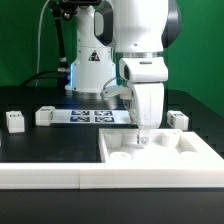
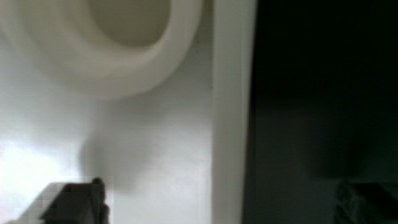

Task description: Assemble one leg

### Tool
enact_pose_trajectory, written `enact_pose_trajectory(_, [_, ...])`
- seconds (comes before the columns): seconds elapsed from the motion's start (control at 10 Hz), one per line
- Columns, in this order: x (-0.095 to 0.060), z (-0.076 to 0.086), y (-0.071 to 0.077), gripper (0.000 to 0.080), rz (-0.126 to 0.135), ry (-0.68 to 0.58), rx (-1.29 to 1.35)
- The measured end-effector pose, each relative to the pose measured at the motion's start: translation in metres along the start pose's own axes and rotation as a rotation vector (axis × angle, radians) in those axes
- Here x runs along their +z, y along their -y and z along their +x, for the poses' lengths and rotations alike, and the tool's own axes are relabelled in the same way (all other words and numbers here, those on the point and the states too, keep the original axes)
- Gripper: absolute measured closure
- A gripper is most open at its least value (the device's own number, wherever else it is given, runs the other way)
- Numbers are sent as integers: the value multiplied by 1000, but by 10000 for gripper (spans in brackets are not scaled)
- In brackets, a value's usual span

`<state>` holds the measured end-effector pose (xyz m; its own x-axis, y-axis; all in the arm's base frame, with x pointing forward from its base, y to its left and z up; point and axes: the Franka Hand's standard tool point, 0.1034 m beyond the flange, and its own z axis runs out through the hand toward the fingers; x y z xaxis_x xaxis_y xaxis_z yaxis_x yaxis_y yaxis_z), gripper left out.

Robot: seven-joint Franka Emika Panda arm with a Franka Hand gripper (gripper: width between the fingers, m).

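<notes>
One black tabletop (image 1: 40,145) carries a white socketed panel (image 1: 195,155). The gripper (image 1: 143,141) hangs low over the panel, jaws spread wide and empty. The leg (image 1: 176,119) stands at the gripper's 2 o'clock, untouched.

The white arm (image 1: 135,30) hangs from the frame's upper centre, its gripper (image 1: 143,138) pointing straight down, just right of centre. Its dark fingers (image 2: 75,203) stand wide apart.

Robotics lab: a white robot arm (image 1: 135,40) works over a black table (image 1: 30,145), a tagged marker board (image 1: 85,115) behind its gripper (image 1: 143,140), cables (image 1: 43,40) and green backdrop (image 1: 205,70) beyond.
</notes>
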<state>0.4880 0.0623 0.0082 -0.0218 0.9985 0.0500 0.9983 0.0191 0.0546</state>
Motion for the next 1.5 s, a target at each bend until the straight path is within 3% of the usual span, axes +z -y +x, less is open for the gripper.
enact_pose_trajectory(0.2, [-1, 0, 0, 151, -1, 0, 4])
enact_pose_trajectory(0.6, [-45, 28, 8, 150, -54, 7, 125])
enact_pose_trajectory(0.7, [-48, 34, 10, 150, -59, 5, 150])
enact_pose_trajectory(0.9, [-46, 32, 11, 150, -55, 6, 156])
enact_pose_trajectory(1.3, [-45, 33, 12, 150, -61, -9, 410])
enact_pose_trajectory(1.4, [-43, 34, 23, 150, -84, -40, 568])
enact_pose_trajectory(1.5, [-39, 35, 36, 150, -81, -53, 692])
